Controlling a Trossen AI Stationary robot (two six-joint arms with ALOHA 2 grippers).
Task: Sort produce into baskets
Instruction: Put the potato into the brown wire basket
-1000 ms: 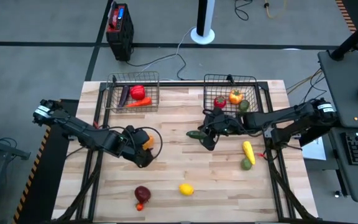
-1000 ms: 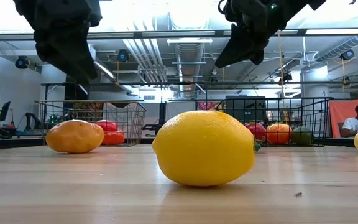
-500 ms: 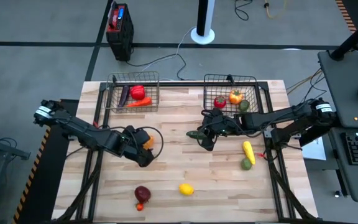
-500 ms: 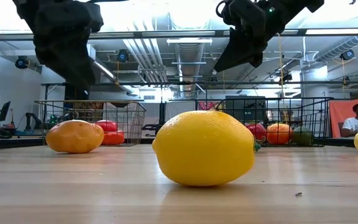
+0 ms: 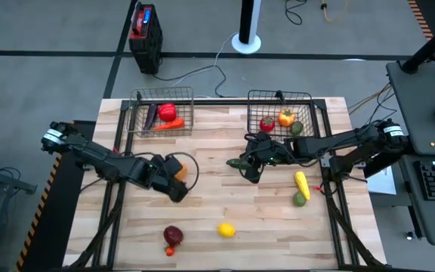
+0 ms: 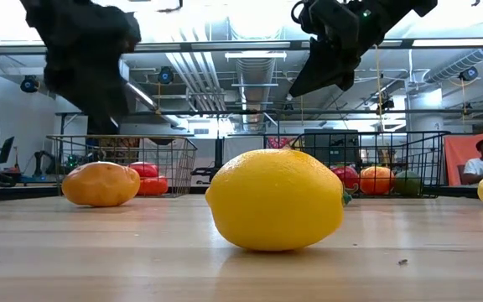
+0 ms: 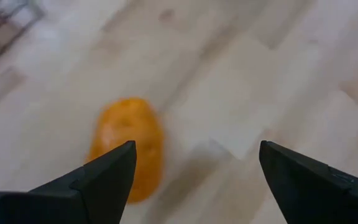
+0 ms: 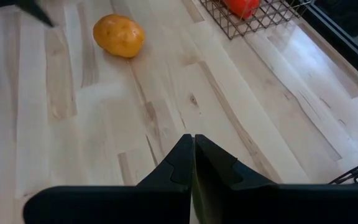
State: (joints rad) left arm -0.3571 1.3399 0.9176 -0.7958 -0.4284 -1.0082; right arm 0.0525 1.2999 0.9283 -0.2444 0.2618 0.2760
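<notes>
Left tool (image 7: 194, 171) open above orange fruit (image 7: 128, 144) on bench (image 5: 225, 189), right tool (image 8: 193, 163) closed, empty, mid-bench

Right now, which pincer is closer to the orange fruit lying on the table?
Left. The left pincer hangs open right beside the orange fruit; the right pincer, shut, is well across the table, near the right basket.

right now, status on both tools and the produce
Left tool open above the orange piece, not gripping. Right tool shut, raised mid-table near a green piece. Lemon loose on the table. Nothing blocking.
</notes>
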